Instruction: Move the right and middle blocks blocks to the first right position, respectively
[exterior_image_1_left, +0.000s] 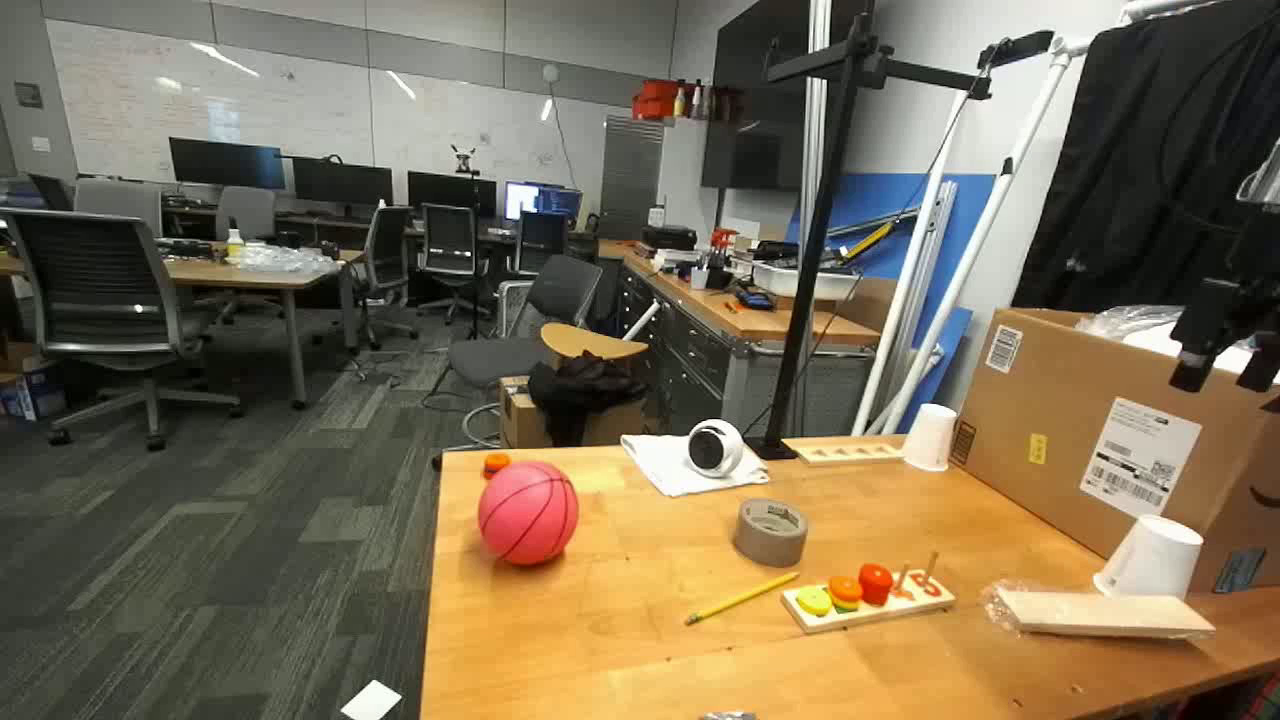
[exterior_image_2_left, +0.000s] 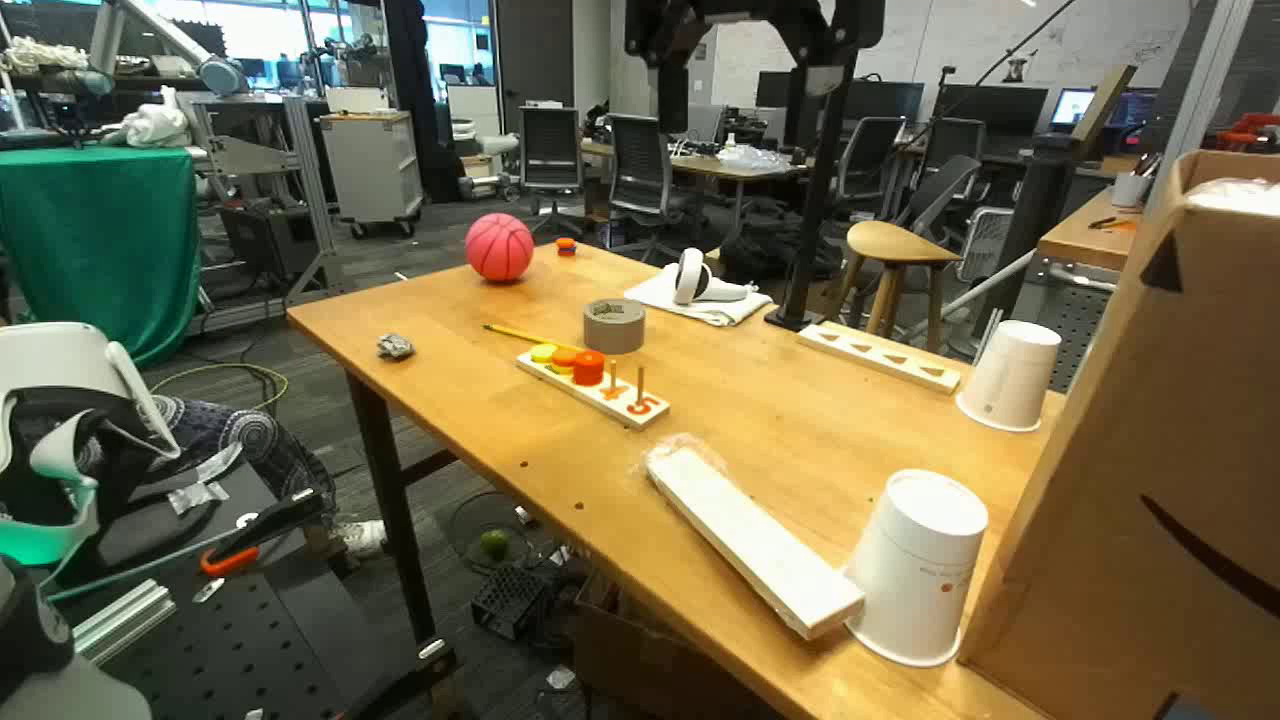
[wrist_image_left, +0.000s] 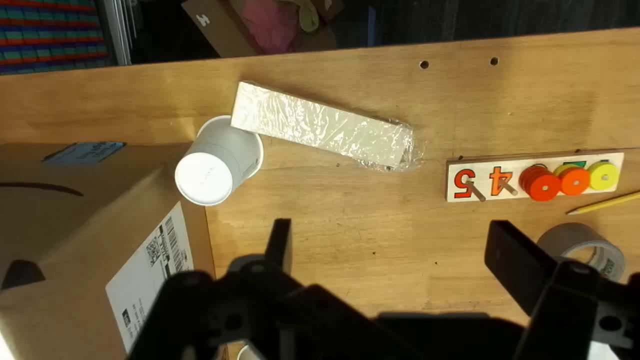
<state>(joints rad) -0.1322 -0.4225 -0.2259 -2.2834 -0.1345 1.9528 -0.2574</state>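
In the wrist view, the red blocks (wrist_image_left: 544, 187) stand stacked on the pegboard (wrist_image_left: 482, 172), the orange block (wrist_image_left: 574, 181) at their 3 o'clock, 2 bare pegs (wrist_image_left: 476, 191) at 9. The gripper (wrist_image_left: 387, 243) is wide and empty; reaching seems the step, so it should travel toward 2 o'clock, then descend.

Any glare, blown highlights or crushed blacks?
Wrist view: white glints along the plastic wrap, cup base nearly washed out, end effector mostly black, little detail. In an exterior view, bright streaks on the whiteboard; in an exterior view, very bright background windows.
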